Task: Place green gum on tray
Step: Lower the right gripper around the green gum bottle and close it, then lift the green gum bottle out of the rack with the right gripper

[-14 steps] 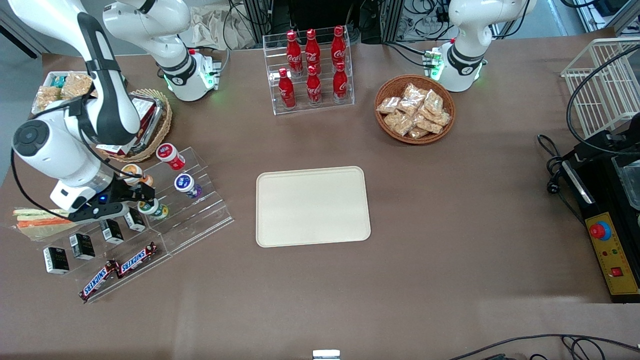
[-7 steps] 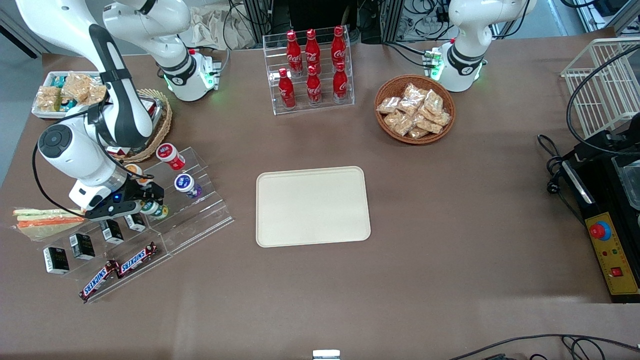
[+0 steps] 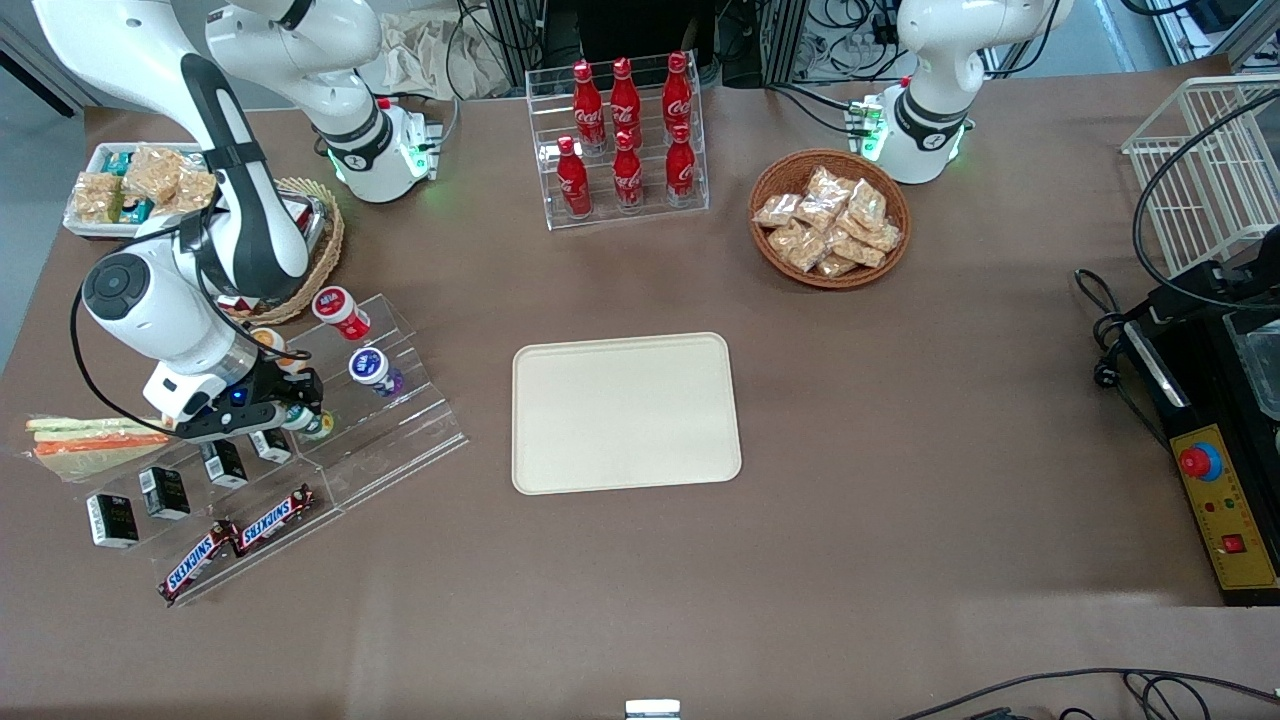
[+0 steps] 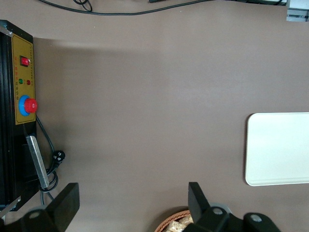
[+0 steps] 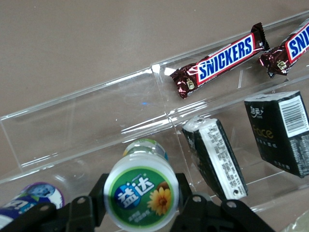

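The green gum [image 5: 141, 195] stands on the clear stepped rack [image 3: 390, 420] near the table's working-arm end — the pincer [image 3: 299, 408] straddles its lid, fingers [image 5: 186, 198] against both sides, pinching it. The arm bends down steeply over the rack. The tray [image 3: 625, 412] lies mid-table, well apart.

Gripper [image 3: 300, 408] at green gum [image 3: 312, 423] on clear stepped stand [image 3: 400, 420], tray [image 3: 625, 412] well apart.

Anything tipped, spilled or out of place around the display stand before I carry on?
Nothing stands out. The gripper sits around the green gum on the clear stand, fingers flanking its lid. The Snickers bars and black boxes lie in their rows, and the tray lies flat.
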Tool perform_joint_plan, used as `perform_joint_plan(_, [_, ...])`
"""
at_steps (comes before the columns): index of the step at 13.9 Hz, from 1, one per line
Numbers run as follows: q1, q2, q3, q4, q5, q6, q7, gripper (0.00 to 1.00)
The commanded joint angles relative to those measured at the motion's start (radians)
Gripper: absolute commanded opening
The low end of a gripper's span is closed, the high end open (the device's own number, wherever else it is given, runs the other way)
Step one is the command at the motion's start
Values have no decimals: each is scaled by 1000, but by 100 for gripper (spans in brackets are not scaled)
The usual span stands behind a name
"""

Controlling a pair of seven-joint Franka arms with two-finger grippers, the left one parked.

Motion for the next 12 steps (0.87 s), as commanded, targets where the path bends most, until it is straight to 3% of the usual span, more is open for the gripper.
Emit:
perform_joint_plan(1, [-1, -5, -4, 40, 13, -7, -6, 16])
perform_joint_plan(12, [10, -85, 4, 635, 22, -805, 53, 17])
